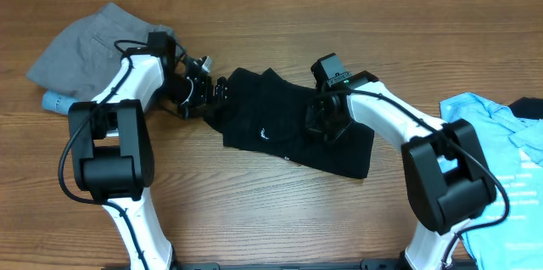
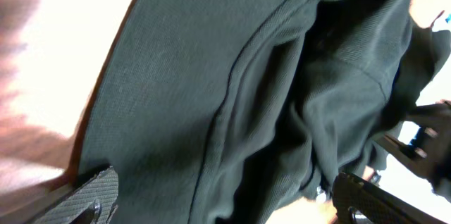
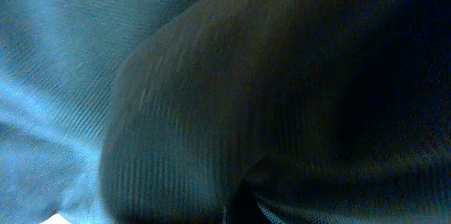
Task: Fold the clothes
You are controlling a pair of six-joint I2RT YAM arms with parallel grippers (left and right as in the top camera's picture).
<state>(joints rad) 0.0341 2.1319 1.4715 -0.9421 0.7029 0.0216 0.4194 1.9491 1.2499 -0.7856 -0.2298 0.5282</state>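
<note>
The black trousers (image 1: 254,113) lie bunched in the middle of the table, with a small white logo showing on top. My left gripper (image 1: 208,98) is at their left end. In the left wrist view its fingers (image 2: 225,196) are wide open with folds of the black cloth (image 2: 211,76) between them. My right gripper (image 1: 321,124) is pressed down on the right part of the trousers. In the right wrist view black cloth (image 3: 282,76) fills the frame and bulges up at the jaws (image 3: 243,213), which look shut on it; only one finger pad shows.
Grey shorts (image 1: 93,41) lie at the far left. A light-blue T-shirt (image 1: 501,160) lies at the right edge with a dark item (image 1: 530,107) on it. A small light-blue object (image 1: 55,100) sits by the left arm.
</note>
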